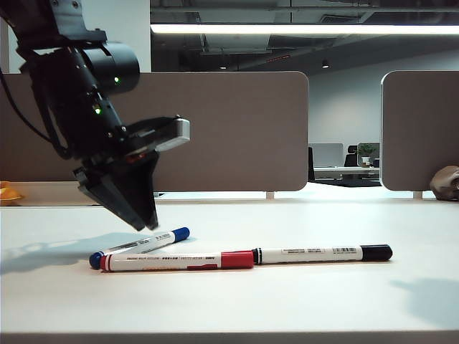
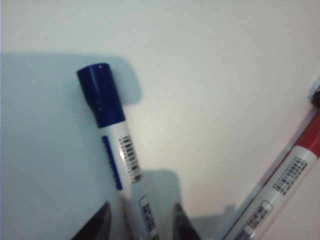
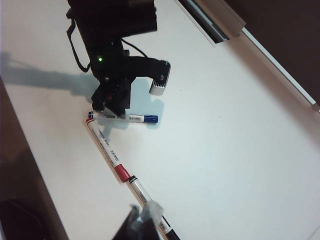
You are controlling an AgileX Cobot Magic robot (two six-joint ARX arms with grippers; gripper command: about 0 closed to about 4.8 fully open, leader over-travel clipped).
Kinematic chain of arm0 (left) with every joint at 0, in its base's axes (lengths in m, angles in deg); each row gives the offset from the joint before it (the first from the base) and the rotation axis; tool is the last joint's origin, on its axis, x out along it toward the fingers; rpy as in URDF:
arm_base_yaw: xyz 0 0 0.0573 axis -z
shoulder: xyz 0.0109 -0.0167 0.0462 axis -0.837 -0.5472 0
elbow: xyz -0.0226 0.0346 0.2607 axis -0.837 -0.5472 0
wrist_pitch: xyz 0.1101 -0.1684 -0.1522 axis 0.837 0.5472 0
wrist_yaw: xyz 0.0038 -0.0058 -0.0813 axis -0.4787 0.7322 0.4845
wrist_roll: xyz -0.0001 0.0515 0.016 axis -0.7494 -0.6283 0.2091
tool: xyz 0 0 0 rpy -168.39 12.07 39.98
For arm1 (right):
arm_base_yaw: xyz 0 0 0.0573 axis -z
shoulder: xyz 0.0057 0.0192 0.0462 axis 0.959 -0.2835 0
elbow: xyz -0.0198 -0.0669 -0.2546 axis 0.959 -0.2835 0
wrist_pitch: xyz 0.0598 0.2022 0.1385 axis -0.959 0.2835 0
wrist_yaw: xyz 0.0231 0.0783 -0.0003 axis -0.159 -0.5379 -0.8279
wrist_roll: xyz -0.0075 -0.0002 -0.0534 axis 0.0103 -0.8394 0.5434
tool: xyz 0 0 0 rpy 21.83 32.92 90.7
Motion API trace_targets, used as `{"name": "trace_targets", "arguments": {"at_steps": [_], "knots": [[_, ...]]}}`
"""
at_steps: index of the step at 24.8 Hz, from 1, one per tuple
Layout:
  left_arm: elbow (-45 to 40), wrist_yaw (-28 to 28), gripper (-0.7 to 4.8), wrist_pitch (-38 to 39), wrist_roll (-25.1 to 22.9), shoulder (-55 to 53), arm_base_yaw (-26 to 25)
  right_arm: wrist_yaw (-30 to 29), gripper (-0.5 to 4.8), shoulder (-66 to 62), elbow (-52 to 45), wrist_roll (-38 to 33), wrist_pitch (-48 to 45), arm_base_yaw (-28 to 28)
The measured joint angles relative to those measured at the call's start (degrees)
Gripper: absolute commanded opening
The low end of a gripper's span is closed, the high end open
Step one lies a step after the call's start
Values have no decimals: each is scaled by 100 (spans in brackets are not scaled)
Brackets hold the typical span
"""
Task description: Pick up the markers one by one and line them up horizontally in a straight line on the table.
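Left claw (image 1: 140, 218) poised just above the blue marker (image 1: 140, 247), jaws released and straddling its barrel (image 2: 131, 170). The blue marker lies askew on the counter (image 1: 287, 301), its rear end beside the red marker (image 1: 176, 261); the black marker (image 1: 323, 253) continues the red marker's line. Good practice — close mid-barrel, lift clear, turn parallel to the red marker. Left arm pitched steeply downward; right claw (image 3: 142, 222) clenched, hanging above the black marker.
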Motion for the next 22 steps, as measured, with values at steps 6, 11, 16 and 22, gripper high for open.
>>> {"name": "trace_targets", "arguments": {"at_steps": [6, 11, 16, 22], "knots": [[2, -22, 160, 11, -2, -197, 48, -2, -7, 68, 0, -35, 2, 0], [13, -361, 149, 0, -4, -254, 46, -2, -7, 107, 0, -57, 0, 0], [13, -400, 146, -2, -4, -315, 46, -4, -7, 122, 0, -72, 0, 0], [35, -584, 80, 4, -57, -345, 46, -2, -7, 122, 0, -74, 0, 0]]}}
